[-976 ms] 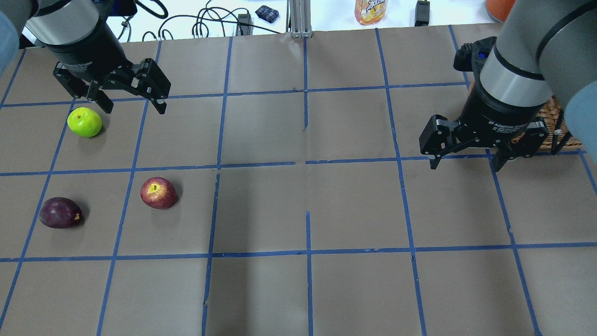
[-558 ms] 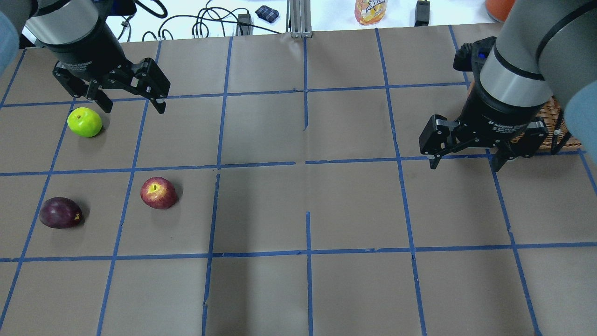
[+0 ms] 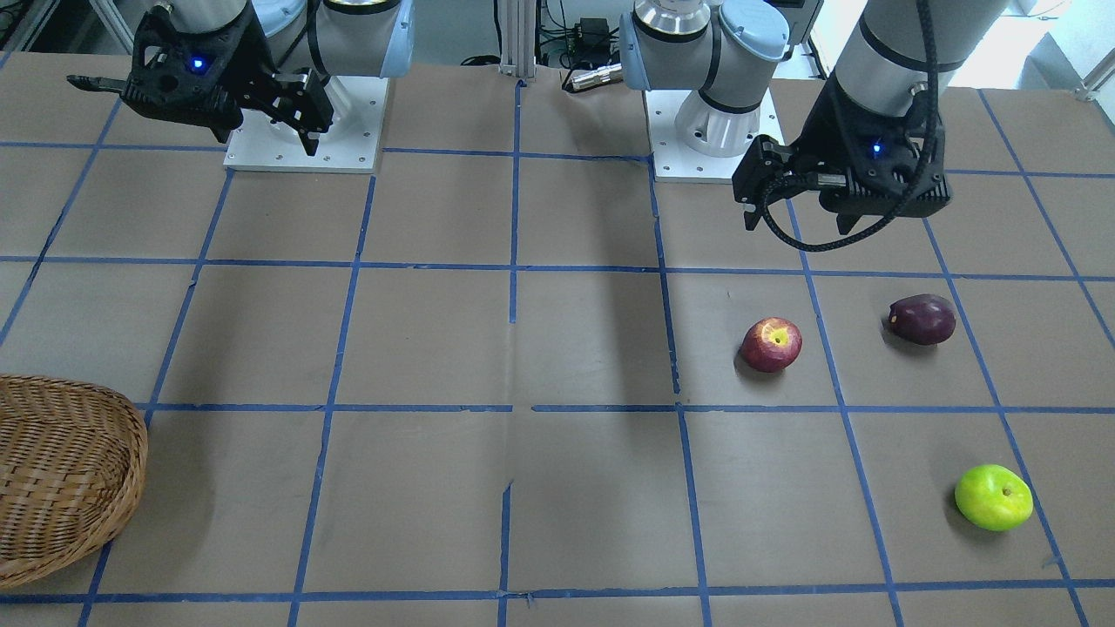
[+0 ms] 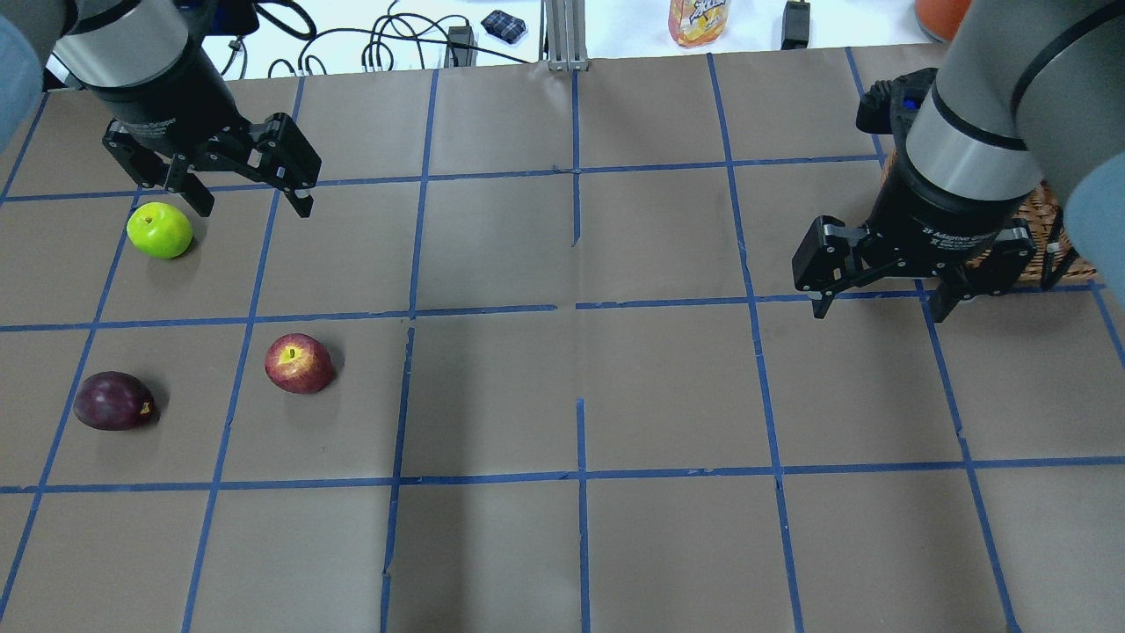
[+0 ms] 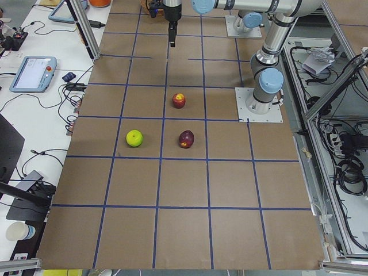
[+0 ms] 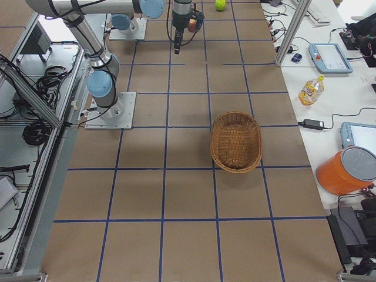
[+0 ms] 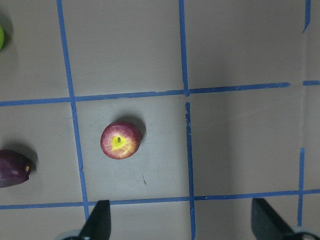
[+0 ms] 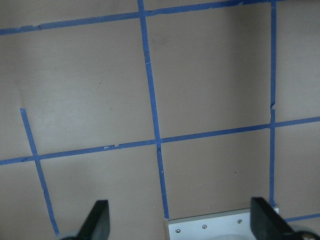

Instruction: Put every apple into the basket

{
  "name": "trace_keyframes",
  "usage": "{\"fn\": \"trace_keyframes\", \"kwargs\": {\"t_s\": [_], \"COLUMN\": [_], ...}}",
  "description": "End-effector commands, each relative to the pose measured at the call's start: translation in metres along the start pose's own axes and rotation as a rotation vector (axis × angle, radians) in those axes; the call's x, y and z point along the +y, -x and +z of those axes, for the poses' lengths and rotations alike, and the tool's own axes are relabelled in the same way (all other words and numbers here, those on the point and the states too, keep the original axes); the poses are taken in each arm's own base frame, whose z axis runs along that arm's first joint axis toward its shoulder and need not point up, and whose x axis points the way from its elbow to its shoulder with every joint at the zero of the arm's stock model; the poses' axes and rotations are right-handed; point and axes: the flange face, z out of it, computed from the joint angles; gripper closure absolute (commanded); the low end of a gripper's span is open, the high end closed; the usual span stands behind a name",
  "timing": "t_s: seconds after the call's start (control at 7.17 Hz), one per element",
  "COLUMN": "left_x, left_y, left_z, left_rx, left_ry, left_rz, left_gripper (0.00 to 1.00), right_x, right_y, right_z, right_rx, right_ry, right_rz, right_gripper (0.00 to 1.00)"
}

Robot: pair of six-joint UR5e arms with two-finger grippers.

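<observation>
The green apple [image 4: 159, 230] lies at the far left of the table. The red apple [image 4: 299, 362] and the dark purple fruit [image 4: 113, 401] lie nearer the robot. My left gripper [image 4: 252, 205] is open and empty, raised high on the robot's side of the red apple. Its wrist view shows the red apple [image 7: 120, 140] below and the purple fruit [image 7: 12, 167] at the edge. The wicker basket [image 3: 61, 470] stands at the right end, mostly hidden behind my right arm in the overhead view. My right gripper [image 4: 877, 312] is open and empty, high above the table, well away from the basket [image 6: 236, 141].
Blue tape lines grid the brown table. Past the far edge lie cables [image 4: 387, 40], a yellow drink bottle [image 4: 699, 19] and an orange container [image 6: 346, 170]. The right arm's white base plate [image 8: 240, 225] shows under the right gripper.
</observation>
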Motion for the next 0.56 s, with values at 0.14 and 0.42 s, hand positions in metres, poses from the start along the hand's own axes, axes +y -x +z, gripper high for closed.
{"fn": "trace_keyframes", "kwargs": {"t_s": [0.14, 0.42], "left_x": [-0.025, -0.012], "left_y": [0.085, 0.124], "left_z": [0.094, 0.188], "left_rx": [0.035, 0.133], "left_ry": [0.105, 0.123], "left_rz": [-0.035, -0.066], "left_gripper": [0.0, 0.0], "right_x": [0.0, 0.0], "right_y": [0.0, 0.0], "right_z": [0.001, 0.0], "right_rx": [0.002, 0.001], "right_ry": [0.002, 0.001], "right_rz": [0.0, 0.0], "right_gripper": [0.0, 0.0]}}
